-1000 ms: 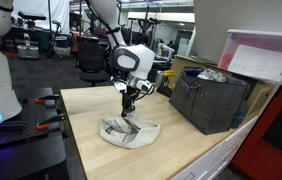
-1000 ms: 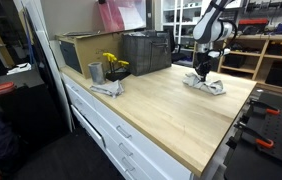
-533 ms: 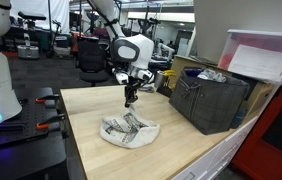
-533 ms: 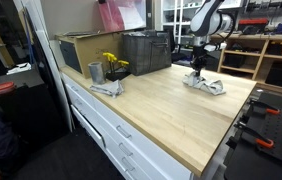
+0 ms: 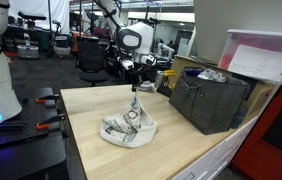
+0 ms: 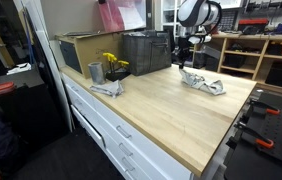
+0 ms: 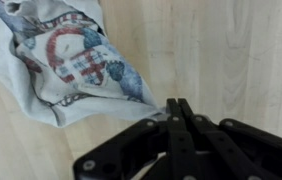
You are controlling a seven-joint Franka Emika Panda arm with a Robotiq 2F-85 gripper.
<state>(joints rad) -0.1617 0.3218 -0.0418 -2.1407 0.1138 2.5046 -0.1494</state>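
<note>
Pale wooden worktop [image 5: 86,115] fills the middle of a busy lab, and your gripper [image 5: 135,90] hangs above it with its jaws pressed together, pinching what looks like one corner of the cloth [image 5: 129,130]. In the wrist view the fingertips meet at the gripper [image 7: 174,103] right where the edge of the cloth [image 7: 66,60] tapers to a point, its red and blue print spread out up and to the left over the bare wood. In an exterior view a thin peak of fabric runs up to the jaws while the rest lies crumpled on the bench, so you appear to be at the lifting step, with most of the cloth not yet off the surface. In an exterior view the gripper [image 6: 184,62] stands just beside the dark crate [image 6: 146,52], with the cloth [image 6: 203,83] below it. A second rag [image 6: 106,88], a metal cup [image 6: 95,72] and yellow-handled tools [image 6: 112,66] sit close together, along the worktop [image 6: 171,125]. For the next move, I judge you need a steady straight rise with the grip kept firm, since only a small bite of fabric is held and it could slip, and you should stay clear of the crate.
</note>
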